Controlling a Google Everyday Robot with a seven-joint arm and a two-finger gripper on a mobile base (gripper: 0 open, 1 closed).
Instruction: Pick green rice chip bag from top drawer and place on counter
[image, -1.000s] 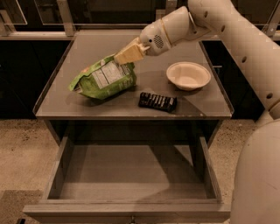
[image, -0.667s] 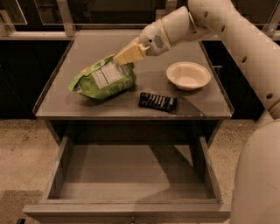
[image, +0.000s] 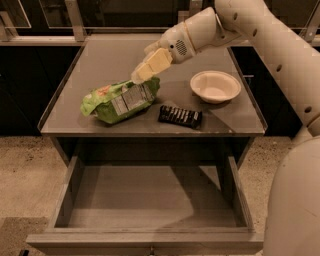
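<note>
Smooth plastic claw (image: 142, 75) at the crinkly green rice chip bag (image: 119, 100) on the matte counter (image: 109, 56).

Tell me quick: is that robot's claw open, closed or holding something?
Gripper: at the upper end of the green rice chip bag on the counter; it is open.

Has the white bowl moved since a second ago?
No. The bowl keeps its spot at the right of the counter; the hand is at the bag.
</note>
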